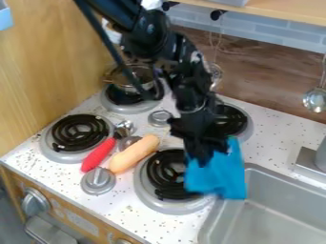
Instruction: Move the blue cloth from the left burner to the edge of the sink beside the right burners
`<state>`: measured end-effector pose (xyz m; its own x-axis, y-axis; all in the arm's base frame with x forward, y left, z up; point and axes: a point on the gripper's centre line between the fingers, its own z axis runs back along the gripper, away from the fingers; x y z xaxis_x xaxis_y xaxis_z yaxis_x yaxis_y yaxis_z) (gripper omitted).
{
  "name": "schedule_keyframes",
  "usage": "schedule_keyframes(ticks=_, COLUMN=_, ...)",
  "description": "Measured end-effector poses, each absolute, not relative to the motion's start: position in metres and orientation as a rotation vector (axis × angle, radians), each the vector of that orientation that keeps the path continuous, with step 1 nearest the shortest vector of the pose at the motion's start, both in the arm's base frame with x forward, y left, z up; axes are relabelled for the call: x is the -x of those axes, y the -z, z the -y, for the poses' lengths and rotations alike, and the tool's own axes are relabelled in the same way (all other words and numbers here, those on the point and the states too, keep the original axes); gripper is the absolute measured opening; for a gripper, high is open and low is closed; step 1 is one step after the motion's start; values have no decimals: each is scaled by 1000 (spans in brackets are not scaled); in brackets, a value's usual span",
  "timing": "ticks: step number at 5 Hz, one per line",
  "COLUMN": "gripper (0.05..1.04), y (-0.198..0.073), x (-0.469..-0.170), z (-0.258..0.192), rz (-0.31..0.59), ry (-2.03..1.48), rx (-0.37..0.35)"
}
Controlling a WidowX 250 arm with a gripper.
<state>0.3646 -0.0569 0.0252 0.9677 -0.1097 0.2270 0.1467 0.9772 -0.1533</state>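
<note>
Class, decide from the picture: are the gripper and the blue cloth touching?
Touching: the camera view shows the blue cloth hanging from the gripper.

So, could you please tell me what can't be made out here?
All in the camera view:
- Back right burner: left part hidden behind the arm.
- Front right burner: right part hidden behind the gripper and blue cloth.
- Sink: cut off by the picture's edges.
- Counter specks: too small to identify.
</note>
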Motion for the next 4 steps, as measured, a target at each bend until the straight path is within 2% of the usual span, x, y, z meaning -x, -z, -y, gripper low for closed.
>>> schedule_keyframes(ticks=1, gripper=107, y=-27, x=-395, z=57, rz=242, ry=104, rx=162)
schedule_keyframes(ticks=2, gripper=107, y=-27, x=-413, z=57, rz=254, ry=88, rx=157)
schedule_keyframes(ticks=3, gripper=107, y=-25, x=-411, z=55, rz=253, ry=84, rx=147)
schedule_keyframes(ticks=4, gripper=107, y=-12, x=-382, z=52, rz=210, ry=103, rx=136)
